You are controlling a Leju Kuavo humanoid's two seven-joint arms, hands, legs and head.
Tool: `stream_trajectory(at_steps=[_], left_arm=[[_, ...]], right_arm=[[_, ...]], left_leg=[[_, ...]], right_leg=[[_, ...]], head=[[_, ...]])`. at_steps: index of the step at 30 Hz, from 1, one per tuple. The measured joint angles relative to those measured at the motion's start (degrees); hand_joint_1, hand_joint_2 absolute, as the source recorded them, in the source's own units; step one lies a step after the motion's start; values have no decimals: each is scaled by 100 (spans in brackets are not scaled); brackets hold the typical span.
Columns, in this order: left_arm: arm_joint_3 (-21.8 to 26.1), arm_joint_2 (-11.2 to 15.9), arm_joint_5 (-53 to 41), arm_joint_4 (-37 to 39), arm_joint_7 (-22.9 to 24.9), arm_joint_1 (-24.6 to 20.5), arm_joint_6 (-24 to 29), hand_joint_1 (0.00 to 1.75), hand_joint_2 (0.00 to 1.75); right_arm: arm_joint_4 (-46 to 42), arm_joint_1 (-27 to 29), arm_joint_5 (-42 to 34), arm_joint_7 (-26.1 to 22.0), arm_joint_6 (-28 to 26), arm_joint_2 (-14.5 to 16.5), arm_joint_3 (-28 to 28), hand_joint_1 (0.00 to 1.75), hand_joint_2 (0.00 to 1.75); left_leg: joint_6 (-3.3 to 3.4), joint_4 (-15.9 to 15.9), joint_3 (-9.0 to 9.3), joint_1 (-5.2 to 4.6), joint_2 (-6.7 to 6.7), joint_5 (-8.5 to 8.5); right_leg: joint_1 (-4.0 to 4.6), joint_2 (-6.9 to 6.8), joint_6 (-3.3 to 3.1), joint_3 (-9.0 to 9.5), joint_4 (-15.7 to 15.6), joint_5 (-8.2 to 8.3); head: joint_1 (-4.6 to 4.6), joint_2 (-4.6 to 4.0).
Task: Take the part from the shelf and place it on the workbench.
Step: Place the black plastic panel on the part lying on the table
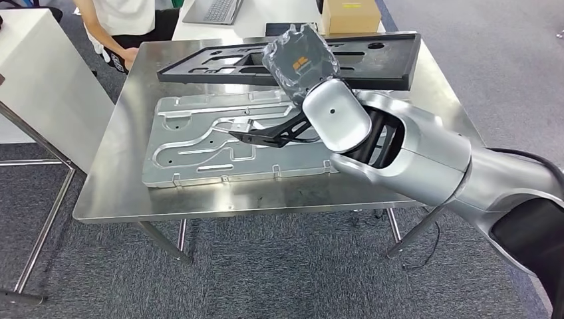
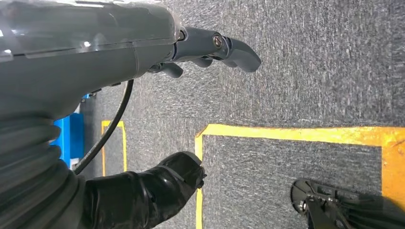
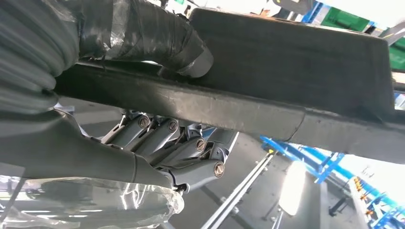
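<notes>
My right hand (image 1: 300,61), wrapped in clear plastic, hangs over the back half of the steel workbench (image 1: 113,179). It grips the edge of a black tray with cut-outs, just behind a silver grooved plate (image 1: 193,143). In the right wrist view the thumb lies over the black tray (image 3: 286,71) and the fingers (image 3: 191,143) curl under it. My left hand (image 2: 143,47) hangs above grey carpet, fingers apart, holding nothing.
The black foam tray (image 1: 372,63) with cut-outs stretches along the bench's far edge. Behind it are a cardboard box (image 1: 350,14) and a laptop (image 1: 216,10). A person (image 1: 123,26) sits at the far left corner, beside a white table (image 1: 40,73).
</notes>
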Motion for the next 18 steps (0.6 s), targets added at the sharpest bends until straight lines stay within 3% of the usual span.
stream_trajectory(at_steps=[2, 4, 5, 6, 7, 8, 10, 11, 15, 16, 18], left_arm=[[0, -1, -13, 0, -6, 2, 5, 0, 175], [-1, -3, -30, 0, -15, -3, 15, 0, 175], [-2, -3, -36, 0, -20, -6, 21, 0, 175], [-2, -4, -38, 0, -22, -7, 25, 0, 175], [-2, -5, -36, 0, -24, -3, 26, 0, 175], [-2, -7, -33, 0, -24, 5, 27, 0, 175], [-2, -13, -16, 0, -23, 22, 27, 0, 175], [-2, -14, -7, 0, -23, 24, 28, 0, 175], [-2, -19, 8, 0, -24, 13, 27, 0, 175], [-3, -23, 8, 0, -27, 14, 26, 0, 175], [-4, -31, 8, 0, -32, 15, 24, 0, 175]], right_arm=[[37, 1, 20, -6, 2, 15, -9, 175, 175], [64, 22, 45, -2, 22, 16, -12, 175, 175], [70, 44, 54, 1, 46, 16, -11, 175, 175], [75, 67, 57, 3, 76, 15, -11, 175, 175], [78, 82, 57, 5, 111, 13, -11, 175, 175], [80, 88, 55, 7, 145, 11, -15, 175, 175], [81, 84, 49, 8, 200, 11, -32, 175, 175], [79, 77, 46, 8, 217, 12, -43, 175, 175], [76, 69, 25, 7, 237, 7, -69, 175, 175], [78, 70, 23, 9, 236, 5, -80, 175, 175], [80, 72, 21, 10, 231, 8, -97, 175, 175]], left_leg=[[66, -71, 89, 28, 11, -9], [118, -73, 136, 25, 17, -55], [133, -60, 154, 24, 15, -86], [137, -42, 175, 25, 8, -122], [132, -19, 206, 26, -2, -165], [121, 8, 245, 28, -12, -215], [74, 81, 302, 18, -25, -328], [44, 113, 304, 9, -29, -369], [-71, 145, 281, 5, -26, -443], [-101, 243, 241, 10, -19, -507], [-160, 787, -27, 26, -5, -747]], right_leg=[[8, -16, 37, -148, 327, -166], [6, -21, 50, -564, 1053, -431], [3, -21, 58, -788, 1381, -498], [-3, -22, 65, -938, 1545, -461], [-8, -23, 66, -983, 1492, -307], [-14, -25, 62, -916, 1225, -65], [-8, -27, 35, -651, 536, 332], [0, -26, 12, -550, 306, 400], [8, -5, -91, -456, 99, 346], [-7, -3, -120, -425, 67, 344], [-24, -1, -166, -359, 26, 326]], head=[[13, 0], [19, -1], [19, -1], [19, -1], [20, -1], [22, -1], [20, -1], [17, -1], [1, -1], [-8, 0], [-20, 0]])
